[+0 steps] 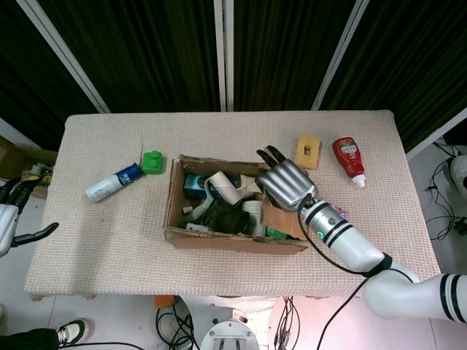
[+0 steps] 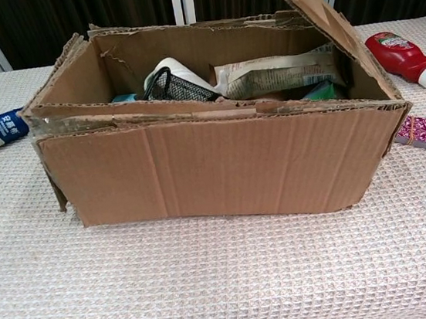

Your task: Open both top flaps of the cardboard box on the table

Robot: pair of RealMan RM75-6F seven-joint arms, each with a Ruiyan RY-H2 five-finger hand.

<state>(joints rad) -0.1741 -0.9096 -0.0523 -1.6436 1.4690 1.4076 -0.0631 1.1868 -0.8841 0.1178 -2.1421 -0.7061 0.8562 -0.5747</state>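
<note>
Cardboard, worn and torn at the edges, makes up the box [image 2: 222, 166] sitting mid-table, likely light and bendy, so its right flap [image 2: 319, 14], now tilted up, is best pushed near its free edge. At that flap the right hand [image 1: 286, 184] moves with fingers mostly closed, gripping nothing. Far left of the box, the left hand [image 1: 13, 211] hangs off-table, fingers apart.

Silver right hand [image 1: 286, 184], black fingers, white black-banded forearm, green light.
</note>
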